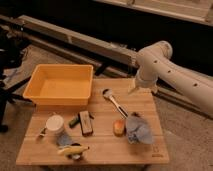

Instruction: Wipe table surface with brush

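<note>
While the brush [116, 103] lies ungrasped on the worktop [105, 143] just right of the yellow tub [61, 103], my hand [134, 90] hovers above the far edge, open, so wiping looks unstarted.

Behind my tool [133, 90], which hangs over the far right edge of the light-wood plank bench [107, 142], a long grey metal rail [65, 34] runs slantwise across a dark wall [115, 25]. A pale ledge [165, 9] crosses the top right corner. The brownish speckled floor [185, 135] lies all round. Thin black stand legs [7, 95] show at the left. The light is warm and dim.
</note>
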Controlling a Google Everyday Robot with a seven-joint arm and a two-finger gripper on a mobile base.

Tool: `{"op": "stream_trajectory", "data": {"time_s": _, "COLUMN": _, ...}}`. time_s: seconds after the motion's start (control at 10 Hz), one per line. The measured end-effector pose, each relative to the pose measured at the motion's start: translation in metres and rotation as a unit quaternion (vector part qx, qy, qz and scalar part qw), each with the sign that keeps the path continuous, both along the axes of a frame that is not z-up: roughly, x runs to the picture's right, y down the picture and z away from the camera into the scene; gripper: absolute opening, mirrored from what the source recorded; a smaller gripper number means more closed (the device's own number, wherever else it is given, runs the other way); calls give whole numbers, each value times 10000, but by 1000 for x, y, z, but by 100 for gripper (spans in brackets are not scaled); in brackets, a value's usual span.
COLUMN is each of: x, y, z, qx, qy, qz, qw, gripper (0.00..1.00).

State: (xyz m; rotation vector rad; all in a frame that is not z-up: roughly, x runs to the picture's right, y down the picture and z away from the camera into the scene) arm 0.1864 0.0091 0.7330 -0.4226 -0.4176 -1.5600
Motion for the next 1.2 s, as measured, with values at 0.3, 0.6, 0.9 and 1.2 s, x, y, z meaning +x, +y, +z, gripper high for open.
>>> {"op": "stream_trajectory", "data": {"time_s": 0.3, "x": 0, "y": 0, "z": 0, "qx": 0, "qy": 1, "qz": 0, "qw": 10000, "gripper": 80}}
{"op": "stream_trajectory", "data": {"time_s": 0.6, "x": 0, "y": 0, "z": 0, "qx": -1, "qy": 1, "qz": 0, "qw": 10000, "gripper": 80}}
{"op": "stream_trajectory", "data": {"time_s": 0.9, "x": 0, "y": 1, "z": 1, "qx": -8, "qy": -1, "qz": 3, "qw": 10000, "gripper": 80}}
{"op": "stream_trajectory", "data": {"time_s": 1.2, "x": 0, "y": 1, "z": 1, "qx": -9, "qy": -1, "qz": 2, "qw": 10000, "gripper": 80}}
